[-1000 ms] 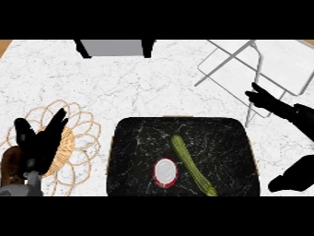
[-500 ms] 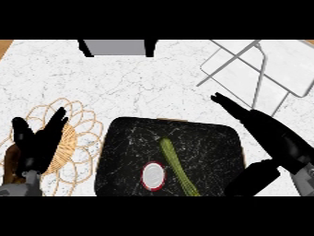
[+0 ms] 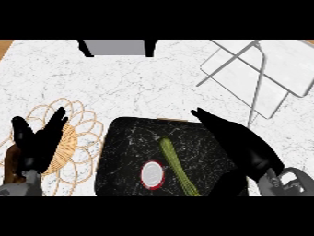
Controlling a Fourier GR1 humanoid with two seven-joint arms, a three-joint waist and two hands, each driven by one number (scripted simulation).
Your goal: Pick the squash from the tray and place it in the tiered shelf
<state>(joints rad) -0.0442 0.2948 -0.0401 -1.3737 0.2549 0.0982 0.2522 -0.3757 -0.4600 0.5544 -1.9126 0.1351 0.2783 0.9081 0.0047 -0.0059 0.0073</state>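
Note:
A long, thin green squash (image 3: 176,167) lies on the black marbled tray (image 3: 129,138) at the front middle, beside a round white and red object (image 3: 153,174). My right hand (image 3: 237,140) hovers open over the tray's right part, fingers pointing up-left, just right of the squash and apart from it. The tiered shelf (image 3: 271,73), grey wire with pale panels, stands at the back right. My left hand (image 3: 37,140) rests open at the lower left, fingers up, over a woven mat.
A wicker flower-shaped mat (image 3: 78,143) lies left of the tray. A grey box with black sides (image 3: 117,47) stands at the counter's back edge. Wood shows past the counter's far corners.
My right hand has moved left from beside the shelf to over the tray's right part, closer to the squash. The view has shifted slightly. The left hand stays put.

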